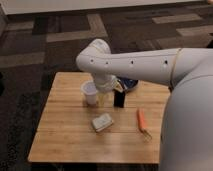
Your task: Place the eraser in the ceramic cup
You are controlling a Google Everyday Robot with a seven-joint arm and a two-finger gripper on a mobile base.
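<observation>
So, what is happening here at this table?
A robot arm reaches over a wooden table. Its gripper is raised, between the white cup and the black eraser. The eraser stands upright on the table, not yet in the cup. A blue bowl sits behind the arm. A pale pad and an orange tool lie nearer the front.
</observation>
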